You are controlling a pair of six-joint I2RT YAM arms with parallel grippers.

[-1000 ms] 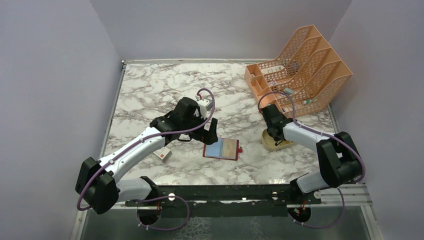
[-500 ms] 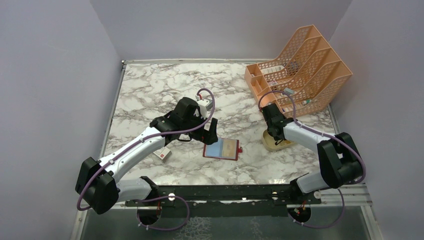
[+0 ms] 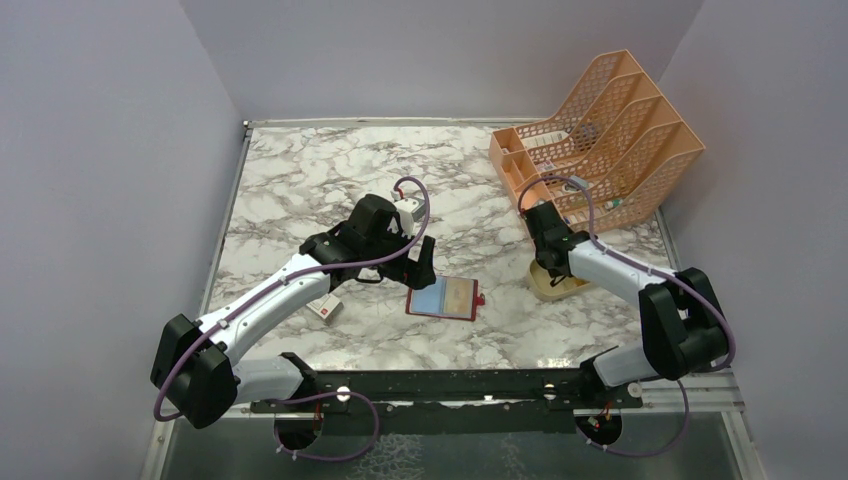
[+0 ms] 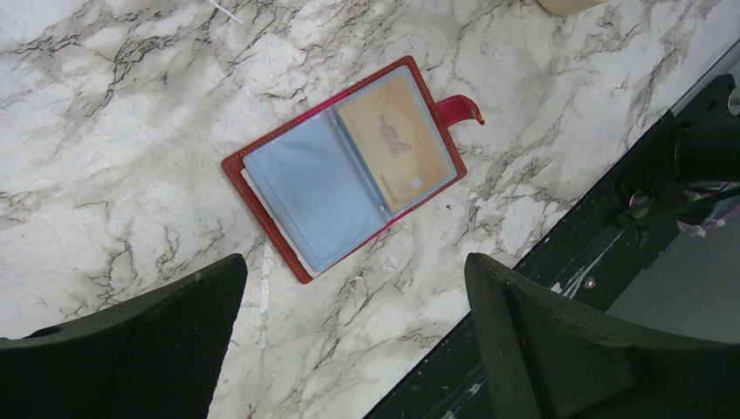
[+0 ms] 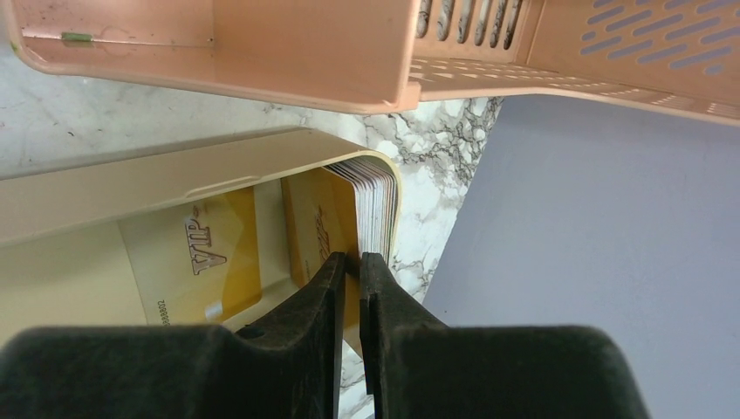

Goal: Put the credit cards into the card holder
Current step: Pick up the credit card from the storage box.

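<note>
**Right wrist and left wrist views.** Right claw (image 5: 352, 259) sits inside the beige tray (image 5: 174, 179). Its jaws are pressed almost together at the edge of the upright stack of credit cards (image 5: 377, 205), apparently pinching one. Whether the slit holds one card or several cannot be resolved.

For a clean pick, peel off a single card and lift it clear of the tray rim and the orange rack (image 5: 305, 52) just beside.

Left claw (image 4: 353, 271) hangs spread wide above the card holder (image 4: 349, 170). The holder lies open on the counter (image 4: 131, 87), well apart from the tray, with a gold card (image 4: 397, 140) already sleeved.

The tray floor is partly cut off, and from above the arm hides the pinch.
</note>
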